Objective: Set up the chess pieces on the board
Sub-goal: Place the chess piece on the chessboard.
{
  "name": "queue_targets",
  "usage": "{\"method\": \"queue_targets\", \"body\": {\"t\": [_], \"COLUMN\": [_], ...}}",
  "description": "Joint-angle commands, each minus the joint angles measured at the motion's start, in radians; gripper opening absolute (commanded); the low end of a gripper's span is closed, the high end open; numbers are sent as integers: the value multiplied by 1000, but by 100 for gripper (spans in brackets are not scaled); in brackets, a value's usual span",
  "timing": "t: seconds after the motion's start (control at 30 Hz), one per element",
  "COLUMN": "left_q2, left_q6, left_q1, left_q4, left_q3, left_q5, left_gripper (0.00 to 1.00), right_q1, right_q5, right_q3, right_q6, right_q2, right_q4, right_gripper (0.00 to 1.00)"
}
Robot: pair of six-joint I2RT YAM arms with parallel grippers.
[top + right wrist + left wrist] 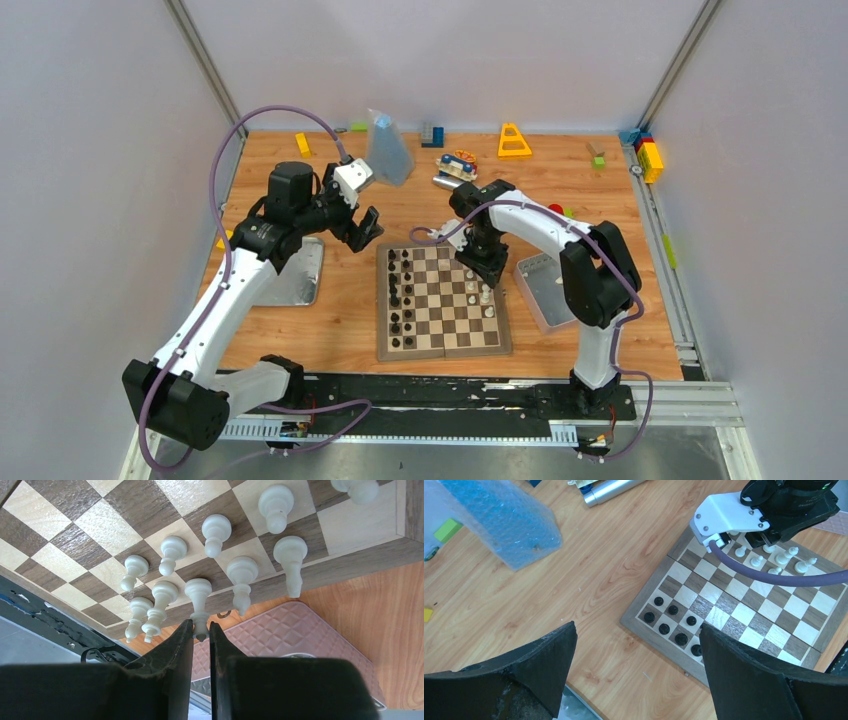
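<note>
while a white piece (198,592) is pinched by the right gripper (200,628), upright over the board's (440,312) right edge row among other whites (241,575), the left gripper (637,635) is seen wide open, well apart.

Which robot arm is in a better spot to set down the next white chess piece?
Right. The right end effector is over the white side of the board, closed on a white piece. The left end effector is wide open, off the board near the black pieces.

A robotics lab cell: white panel walls (90,150), aluminium rails (690,400), arms (240,290) bolted to a table (345,315).
</note>
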Motion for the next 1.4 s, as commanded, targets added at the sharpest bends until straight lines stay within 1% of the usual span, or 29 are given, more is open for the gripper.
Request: {"method": "queue_targets", "body": {"t": [0.0,0.4,0.57,0.77,0.9,1.13,1.37], "left_q2": [-25,-24,-22,-24,-25,-24,-25], "left_q6": [4,3,2,3,3,1,1], "left_q1": [8,11,11,12,14,15,15], "left_q4": [16,19,19,20,22,25,27], "left_q3": [31,26,26,24,20,17,15], "left_q5": [13,18,18,21,21,23,24], "left_gripper": [99,100,100,100,100,100,100], "right_q1": [9,14,18,19,19,20,21], "right_q5": [18,19,22,27,31,34,35], "right_q3": [36,49,50,51,49,52,56], "right_q6": [-7,-2,0,3,3,3,5], "right_q2": [12,23,24,22,21,17,13], "right_q4": [-6,-7,-8,-8,-9,-9,-10], "right_gripper": [0,1,6,17,20,27,29]}}
